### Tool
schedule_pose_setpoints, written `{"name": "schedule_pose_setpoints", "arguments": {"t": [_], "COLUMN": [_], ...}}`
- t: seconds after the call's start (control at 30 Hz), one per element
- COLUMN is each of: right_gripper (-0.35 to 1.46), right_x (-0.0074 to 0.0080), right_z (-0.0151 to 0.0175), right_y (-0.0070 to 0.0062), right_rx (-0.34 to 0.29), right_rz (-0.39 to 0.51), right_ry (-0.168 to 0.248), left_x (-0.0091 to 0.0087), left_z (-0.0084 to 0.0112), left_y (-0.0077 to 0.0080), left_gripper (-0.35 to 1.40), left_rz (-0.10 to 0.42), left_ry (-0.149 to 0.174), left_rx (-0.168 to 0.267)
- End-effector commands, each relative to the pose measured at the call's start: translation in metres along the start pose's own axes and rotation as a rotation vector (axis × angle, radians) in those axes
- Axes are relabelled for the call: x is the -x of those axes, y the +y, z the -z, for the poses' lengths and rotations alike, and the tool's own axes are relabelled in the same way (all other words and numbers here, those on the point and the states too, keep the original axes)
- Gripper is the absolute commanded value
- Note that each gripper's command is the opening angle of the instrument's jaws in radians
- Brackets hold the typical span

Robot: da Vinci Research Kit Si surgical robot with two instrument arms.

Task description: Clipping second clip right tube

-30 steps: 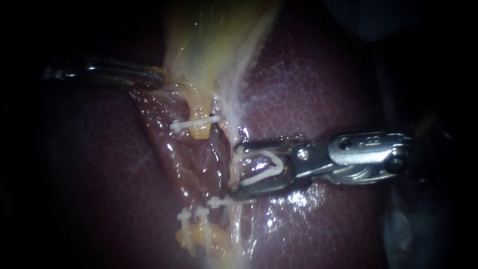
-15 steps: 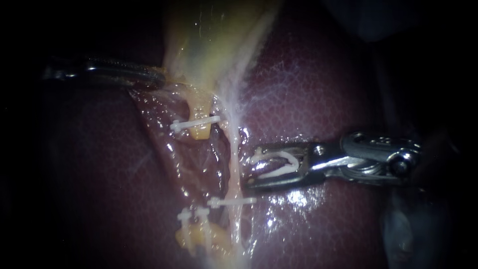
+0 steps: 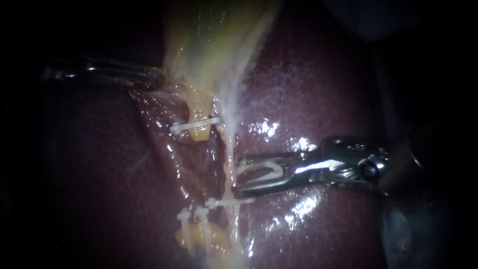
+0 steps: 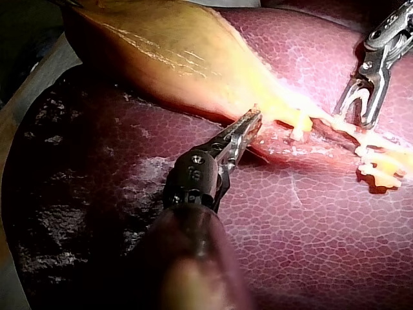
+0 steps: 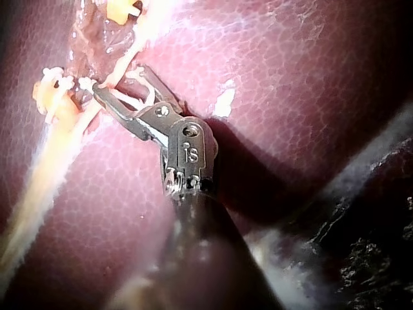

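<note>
The right tube (image 3: pixel 232 149) is a pale strand running down over the liver (image 3: pixel 318 89), with a white clip (image 3: pixel 230 202) across it low down. My right instrument (image 3: pixel 238 175) comes in from the right. Its jaws stand apart, holding an open white clip (image 3: pixel 266 172), and their tips reach the tube just above the placed clip. The same jaws show in the right wrist view (image 5: pixel 119 81) and the left wrist view (image 4: pixel 355 116). My left instrument (image 3: pixel 159 77) is shut on the edge of the yellow gallbladder (image 3: pixel 214 40), which also shows in its own wrist view (image 4: pixel 251 119).
The left tube is a yellow stub (image 3: pixel 199 130) with one white clip (image 3: pixel 194 123) across it. Two more clips (image 3: pixel 193 215) sit on the lower yellow stump. Wet dark red liver lies all around, and the view's far edges are dark.
My right instrument drew back to the right, off the tube, then came left again. Its jaw tips are now at the right tube. The left instrument has held still.
</note>
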Motion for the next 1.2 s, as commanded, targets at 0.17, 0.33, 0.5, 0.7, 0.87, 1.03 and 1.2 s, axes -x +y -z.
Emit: {"name": "schedule_pose_setpoints", "arguments": {"t": [0.17, 0.33, 0.5, 0.7, 0.87, 1.03, 1.2], "right_gripper": [0.49, 0.49, 0.49, 0.49, 0.49, 0.48, 0.42], "right_x": [0.0001, -0.0001, -0.0004, -0.0015, -0.0026, -0.0031, -0.0032], "right_z": [-0.0013, -0.0022, -0.0028, -0.0025, -0.0016, -0.0012, -0.0011], "right_y": [0.0002, -0.0001, -0.0009, -0.0029, -0.0051, -0.0062, -0.0061], "right_rx": [-0.045, -0.101, -0.148, -0.204, -0.230, -0.258, -0.270], "right_rz": [-0.039, -0.063, -0.077, -0.079, -0.088, -0.114, -0.118], "right_ry": [0.020, 0.047, 0.058, 0.083, 0.102, 0.122, 0.120], "left_x": [0.0000, 0.0000, 0.0000, 0.0000, 0.0000, 0.0000, 0.0000], "left_z": [0.0000, 0.0000, 0.0000, 0.0000, 0.0000, 0.0000, -0.0001], "left_y": [0.0000, 0.0000, 0.0000, 0.0000, 0.0000, 0.0000, 0.0000], "left_gripper": [-0.35, -0.35, -0.35, -0.35, -0.35, -0.35, -0.35], "left_rz": [0.000, 0.000, 0.000, 0.000, 0.006, 0.006, 0.006], "left_ry": [0.000, 0.000, 0.000, 0.000, 0.000, 0.000, 0.000], "left_rx": [0.000, 0.000, 0.000, 0.000, 0.000, 0.000, 0.000]}}
